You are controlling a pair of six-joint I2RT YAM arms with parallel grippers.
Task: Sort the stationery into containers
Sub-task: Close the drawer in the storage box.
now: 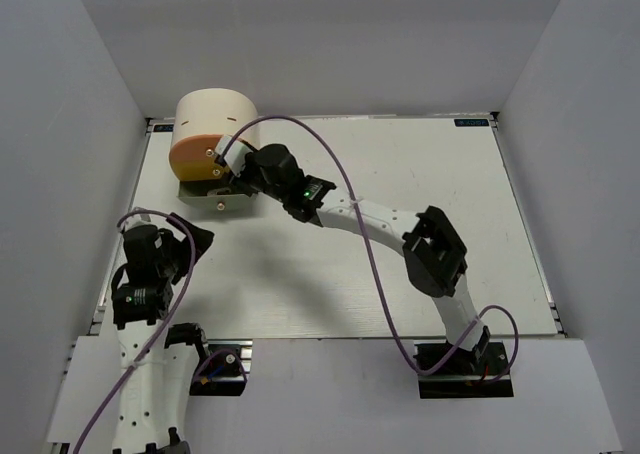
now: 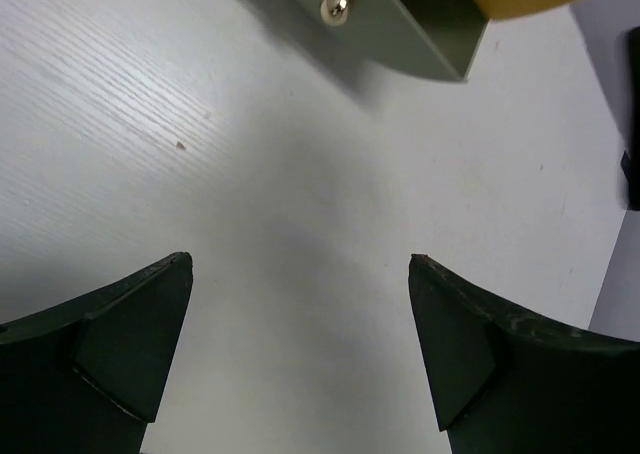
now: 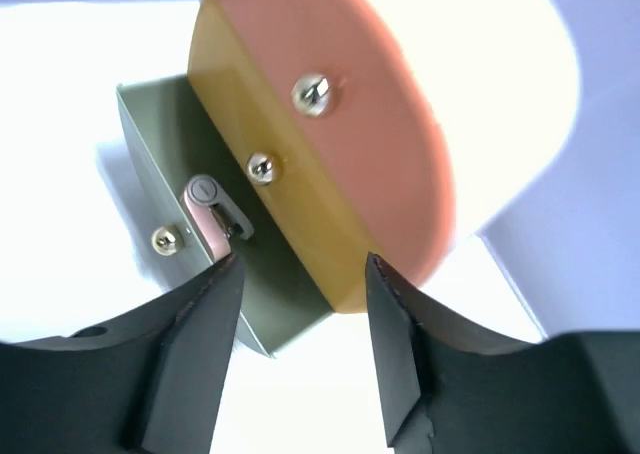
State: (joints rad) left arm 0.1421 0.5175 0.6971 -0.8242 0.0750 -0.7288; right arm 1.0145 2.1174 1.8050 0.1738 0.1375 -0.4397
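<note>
Organizer [image 1: 215,114]: looked smooth and dull, like plastic.
Knobs [image 3: 311,93]: shone like metal.
Table [image 2: 300,224]: looked white, with fine wood-like lines.
Left fingers [image 2: 130,344]: looked dark, dull, scuffed.

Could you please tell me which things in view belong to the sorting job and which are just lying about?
Job: cream organizer; its open grey drawer; small white-pink eraser lying in it; right gripper, closing at the drawer.
Not the job: purple cable; left gripper, open over the table.
</note>
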